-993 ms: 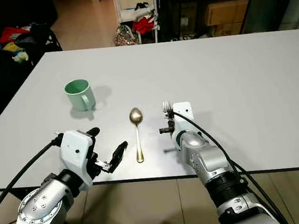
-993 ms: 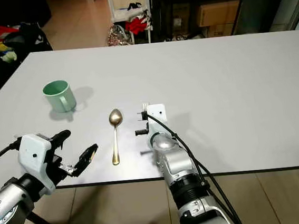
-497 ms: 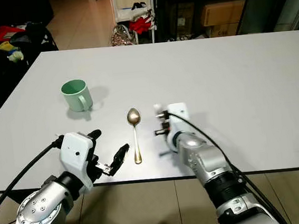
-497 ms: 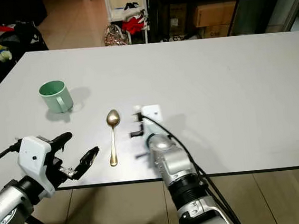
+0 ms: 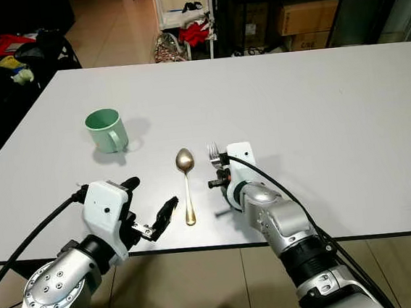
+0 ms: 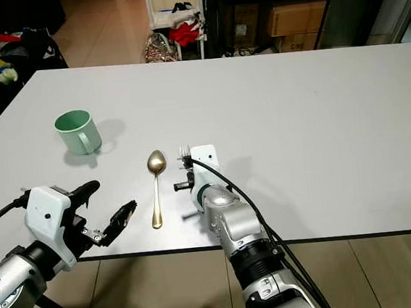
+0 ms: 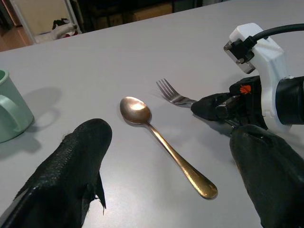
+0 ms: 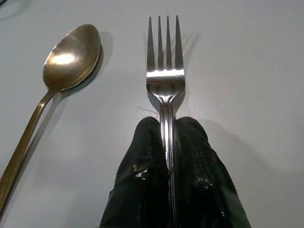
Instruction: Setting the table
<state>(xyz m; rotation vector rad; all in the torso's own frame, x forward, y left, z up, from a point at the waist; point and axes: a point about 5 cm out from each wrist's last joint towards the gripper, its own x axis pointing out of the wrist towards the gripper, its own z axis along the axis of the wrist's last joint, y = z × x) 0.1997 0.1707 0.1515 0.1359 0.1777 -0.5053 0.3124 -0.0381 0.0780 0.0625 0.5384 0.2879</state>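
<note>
Right hand (image 8: 168, 142): fingers pinched on the handle of the fork (image 8: 164, 71), low over the surface (image 5: 316, 92).
Fork: just beside the spoon (image 5: 186, 181), tines pointing away from the robot.
Left hand (image 5: 153, 210): fingers spread wide, near the spoon handle.
Mug (image 5: 106, 130): upright, well apart.

Bright overhead light, sharp focus, soft shadows, glare on spoon (image 8: 71, 52), dim background

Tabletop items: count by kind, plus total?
Green mug: 1
Gold spoon: 1
Silver fork: 1, pinched in the right hand
Total: 3
</note>
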